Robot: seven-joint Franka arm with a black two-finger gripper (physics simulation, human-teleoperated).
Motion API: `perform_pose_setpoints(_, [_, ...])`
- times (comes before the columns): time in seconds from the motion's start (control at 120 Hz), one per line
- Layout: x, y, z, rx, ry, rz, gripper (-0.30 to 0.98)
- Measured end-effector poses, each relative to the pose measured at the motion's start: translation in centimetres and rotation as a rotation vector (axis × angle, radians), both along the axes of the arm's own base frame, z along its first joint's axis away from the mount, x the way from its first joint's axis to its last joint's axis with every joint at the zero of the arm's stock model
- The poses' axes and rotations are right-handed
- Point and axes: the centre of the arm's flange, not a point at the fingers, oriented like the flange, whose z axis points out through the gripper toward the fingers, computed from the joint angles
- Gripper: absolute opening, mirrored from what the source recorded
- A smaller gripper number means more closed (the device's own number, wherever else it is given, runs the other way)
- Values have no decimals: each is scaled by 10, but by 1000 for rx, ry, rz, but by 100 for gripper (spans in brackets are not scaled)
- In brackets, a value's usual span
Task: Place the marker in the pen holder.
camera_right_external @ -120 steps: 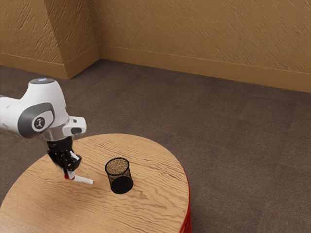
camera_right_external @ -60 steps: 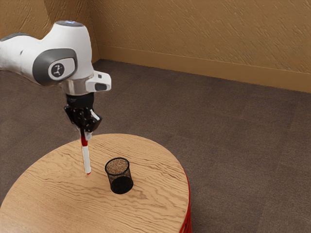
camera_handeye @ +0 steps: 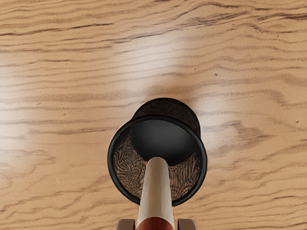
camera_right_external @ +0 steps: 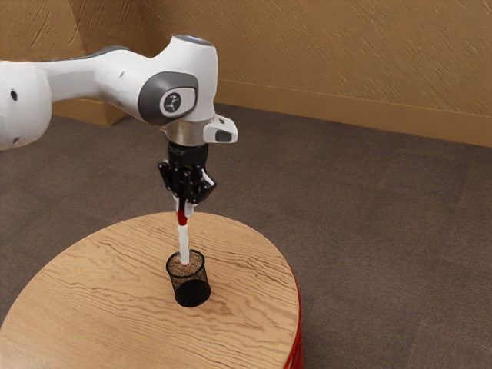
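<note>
Above the pen holder, my black gripper (camera_right_external: 183,206) is shut on the red end of the marker (camera_right_external: 184,244), which hangs nearly upright with its white end down. That lower end overlaps the mouth of the black mesh pen holder (camera_right_external: 192,290) in the exterior view. In the wrist view the marker (camera_handeye: 156,191) points down over the opening of the pen holder (camera_handeye: 112,177), its tip within the ring of the rim. Fingertips (camera_handeye: 186,224) flank the marker's red end there. How deep the tip sits cannot be told.
The round wooden table (camera_right_external: 100,307) carries the pen holder near its middle. Its curved edge lies toward the exterior view's right, with dark carpet (camera_right_external: 369,246) beyond and a brown wall (camera_right_external: 346,54) behind.
From low at the exterior view's left, my gripper has risen with the marker, which swung from lying to nearly upright, then moved toward the exterior view's right, over the pen holder.
</note>
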Motion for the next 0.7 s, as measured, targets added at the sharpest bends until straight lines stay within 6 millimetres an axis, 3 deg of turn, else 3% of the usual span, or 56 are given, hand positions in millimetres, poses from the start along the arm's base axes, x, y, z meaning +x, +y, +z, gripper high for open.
perform_pose_setpoints(0.167, [6, 6, -20, 7, 36, 27, -1])
perform_pose_setpoints(0.333, [14, 26, -35, 13, 59, 71, -1])
perform_pose_setpoints(0.533, [23, 36, -75, -1, 120, 107, 0])
perform_pose_setpoints(0.65, [25, 38, -84, -15, 138, 118, 25])
perform_pose_setpoints(0.7, [34, 47, -60, -55, 90, 142, 33])
